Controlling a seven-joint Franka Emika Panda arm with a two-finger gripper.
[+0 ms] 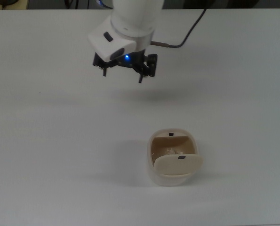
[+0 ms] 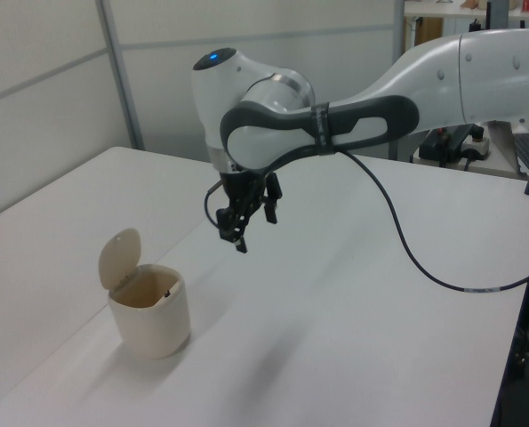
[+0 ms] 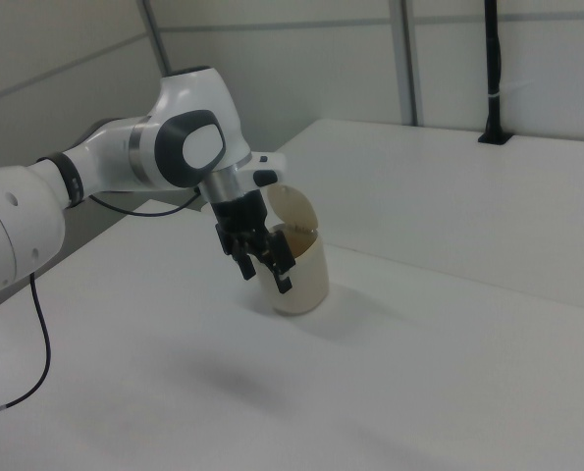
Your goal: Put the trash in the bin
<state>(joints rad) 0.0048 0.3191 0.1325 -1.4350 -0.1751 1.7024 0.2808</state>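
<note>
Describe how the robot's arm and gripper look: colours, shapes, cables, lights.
The arm is built of rounded glossy white shells with dark grey bands at the joints. A black cable runs along it, strapped near the wrist, and hangs loose in a loop. The gripper is black, two thin fingers under a white block, with a small blue light on it. Another blue light glows atop the wrist housing.

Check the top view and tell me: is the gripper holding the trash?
No. The gripper hangs open and empty, while the trash lies inside the bin.
</note>
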